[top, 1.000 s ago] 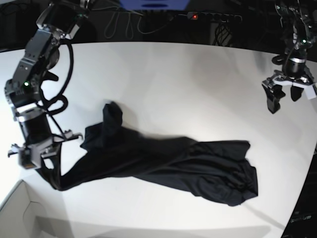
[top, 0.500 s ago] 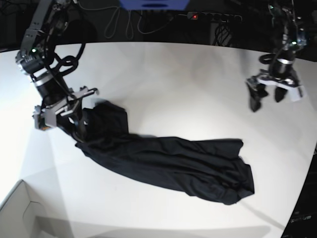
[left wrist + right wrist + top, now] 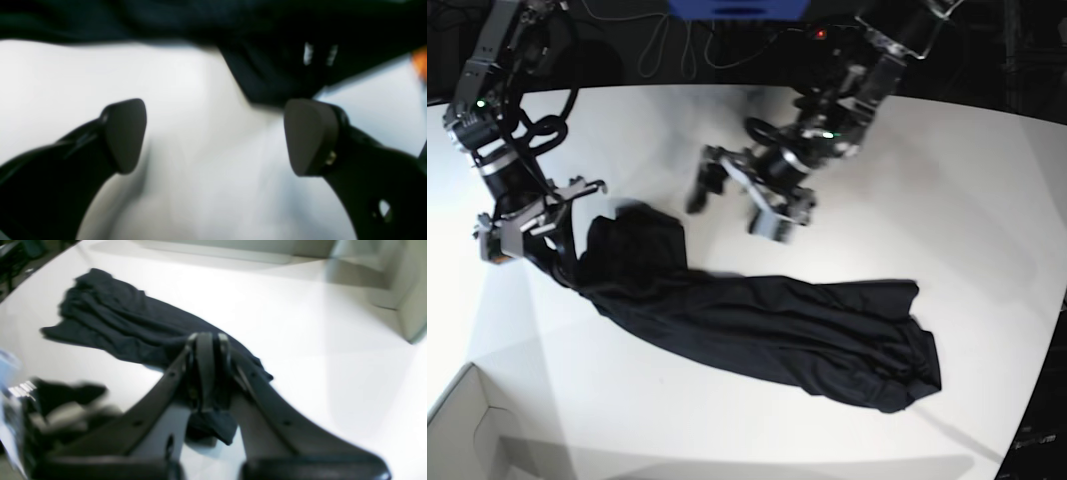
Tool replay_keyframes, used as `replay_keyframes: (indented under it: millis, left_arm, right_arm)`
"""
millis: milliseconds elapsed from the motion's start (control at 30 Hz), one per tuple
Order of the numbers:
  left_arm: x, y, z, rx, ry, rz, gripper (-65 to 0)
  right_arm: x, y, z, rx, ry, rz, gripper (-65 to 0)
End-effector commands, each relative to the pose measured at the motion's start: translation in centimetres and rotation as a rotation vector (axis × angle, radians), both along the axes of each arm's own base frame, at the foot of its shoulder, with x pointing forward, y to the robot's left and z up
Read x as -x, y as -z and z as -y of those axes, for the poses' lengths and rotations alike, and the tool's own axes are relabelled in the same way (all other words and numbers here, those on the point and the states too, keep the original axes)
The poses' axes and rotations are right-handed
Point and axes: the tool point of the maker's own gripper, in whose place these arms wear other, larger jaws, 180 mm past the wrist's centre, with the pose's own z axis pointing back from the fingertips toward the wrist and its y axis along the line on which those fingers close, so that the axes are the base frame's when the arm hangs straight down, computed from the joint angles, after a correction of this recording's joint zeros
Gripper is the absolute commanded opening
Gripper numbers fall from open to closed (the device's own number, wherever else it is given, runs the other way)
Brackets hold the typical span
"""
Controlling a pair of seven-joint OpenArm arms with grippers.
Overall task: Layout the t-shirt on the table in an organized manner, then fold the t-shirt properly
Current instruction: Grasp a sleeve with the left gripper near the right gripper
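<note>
One limp, thin t-shirt: your right gripper pinches its end; left gripper gapes empty above it—grab the opposite hem.

A black t-shirt lies stretched across the white desk in a long, rumpled band — bunched at both ends. At the view's left, the right end effector pinches the shirt's raised end. The left end effector hangs above bare desk near the middle, fingers spread wide, apart from the fabric. A white box corner shows bottom left.
</note>
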Motion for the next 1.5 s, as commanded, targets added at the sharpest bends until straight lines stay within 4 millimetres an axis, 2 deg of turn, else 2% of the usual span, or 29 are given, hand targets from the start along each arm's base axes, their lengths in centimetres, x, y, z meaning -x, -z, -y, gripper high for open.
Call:
replay_keyframes:
  millis: [0,133,300,500,667,700,767,900,933,967,1067,1133,1267,1467]
  left_arm:
    - [-0.8,-1.2,1.1,0.008,0.016,0.058,-1.2]
    - [-1.3,-0.2,3.9,-0.054,0.068,0.074,-1.2]
    - [-2.7,1.0,5.6,-0.122,0.096,0.077,-1.2]
    - [-3.5,2.4,5.5,-0.200,0.129,0.084,-1.4]
    - [-3.7,2.6,5.3,-0.212,0.133,0.086,-3.4]
    - [-3.7,2.6,5.2,-0.214,0.132,0.085,-6.2]
    - [-3.6,2.8,5.2,-0.218,0.134,0.079,-17.0]
    - [-3.3,3.1,5.2,-0.216,0.134,0.070,-49.3]
    - [-3.3,3.3,5.1,-0.218,0.127,0.063,-59.2]
    - [-3.3,3.2,5.0,-0.217,0.121,0.062,-65.0]
    - [-2.7,2.6,4.9,-0.197,0.115,0.072,-63.3]
    - [-1.9,2.4,3.5,-0.199,0.102,0.086,-65.0]
    - [-0.7,0.3,-1.1,-0.196,0.024,0.138,-64.9]
    - [1.2,-2.3,-10.9,-0.249,-0.173,0.177,-64.9]
  right_arm:
    - [-0.2,-1.5,-0.2,-0.015,-0.012,0.055,-65.0]
    - [-0.2,-1.5,0.2,0.016,-0.021,0.052,-65.0]
    - [-0.1,-1.4,0.3,0.017,-0.019,0.047,-65.0]
    - [-0.3,-0.6,1.3,0.011,0.006,0.027,-65.0]
    - [-0.5,-0.4,2.0,0.010,0.025,0.024,-65.0]
    - [-0.5,-0.4,2.0,0.011,0.025,0.024,-65.0]
    - [-0.7,-0.6,2.0,0.011,0.025,0.032,-65.0]
    - [-0.8,-0.7,2.0,0.011,0.025,0.035,-65.0]
    - [-0.8,-0.7,2.0,0.010,0.026,0.035,-65.0]
    - [-0.8,-0.7,2.0,0.010,0.026,0.035,-65.0]
    - [-0.9,-0.5,2.1,0.007,0.027,0.030,-65.0]
    - [-0.9,-0.2,2.2,0.003,0.029,0.020,-65.0]
    - [-1.3,0.4,2.7,0.007,0.031,0.006,-65.0]
    - [-1.1,1.0,2.6,-0.001,0.030,-0.012,-65.0]
